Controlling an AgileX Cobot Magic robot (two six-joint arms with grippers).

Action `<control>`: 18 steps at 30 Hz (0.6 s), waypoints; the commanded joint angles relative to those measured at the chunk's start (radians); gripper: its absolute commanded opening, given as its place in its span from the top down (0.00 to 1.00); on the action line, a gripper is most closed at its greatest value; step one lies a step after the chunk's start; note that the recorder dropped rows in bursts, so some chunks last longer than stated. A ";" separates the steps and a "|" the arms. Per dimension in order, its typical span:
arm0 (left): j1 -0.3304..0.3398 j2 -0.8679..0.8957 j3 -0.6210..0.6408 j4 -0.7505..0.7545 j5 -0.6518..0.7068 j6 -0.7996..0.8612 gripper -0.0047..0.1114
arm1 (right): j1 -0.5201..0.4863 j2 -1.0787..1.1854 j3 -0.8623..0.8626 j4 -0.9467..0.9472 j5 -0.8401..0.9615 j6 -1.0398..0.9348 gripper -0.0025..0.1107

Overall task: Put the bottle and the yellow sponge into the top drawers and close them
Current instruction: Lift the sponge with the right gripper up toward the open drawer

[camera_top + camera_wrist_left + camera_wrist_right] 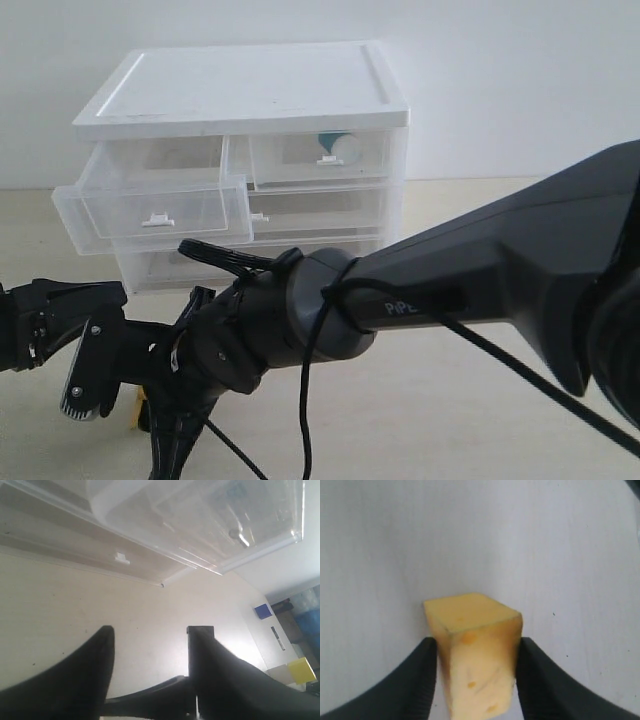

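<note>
Nearest the exterior camera, the right arm reaches across the middle to the left side of the pale beige counter (400,420). The right arm's fingers (420,680) are set narrowly around the small orange-yellow wedge-shaped sponge (475,655), each pressed against one of its flanks. The sponge's longer run lies along the fingers rather than across them. Whether it is already lifted off the counter cannot be told. Just beside it, further left, the left arm's fingers (75,680) stand wide apart with nothing between them, pointing rightward across the space in front of the cabinet. Beyond both stands the white-topped plastic drawer cabinet (240,85). Its translucent clear top-left drawer (200,210) is pulled well out, and nothing can be seen in it. The matching top-right drawer (300,160) sits pushed in. Through its front shows the small squat bottle with a white cap and teal-blue label (338,146), so that half of the job looks done. What the coming move likely turns on is that the open drawer lies straight behind and above the sponge, away from the camera. The right arm, already on the sponge, would have to carry it up and over that drawer's front wall. The free left arm is the nearer one to push the drawer in afterwards.
</note>
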 commanded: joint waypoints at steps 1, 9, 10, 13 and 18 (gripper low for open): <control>0.004 -0.002 0.004 -0.006 -0.002 0.007 0.58 | -0.004 -0.006 -0.004 0.015 0.007 0.010 0.67; 0.004 -0.002 0.004 -0.006 -0.002 0.007 0.58 | 0.009 -0.006 -0.004 0.044 0.057 0.010 0.67; 0.004 -0.002 0.004 -0.006 -0.002 0.007 0.58 | 0.014 -0.006 -0.004 0.044 0.061 0.010 0.67; 0.004 -0.002 0.004 -0.006 -0.002 0.007 0.58 | 0.020 -0.006 -0.004 0.044 0.063 0.010 0.71; 0.004 -0.002 0.004 -0.006 -0.002 0.007 0.58 | 0.020 -0.006 -0.004 0.044 0.069 0.010 0.98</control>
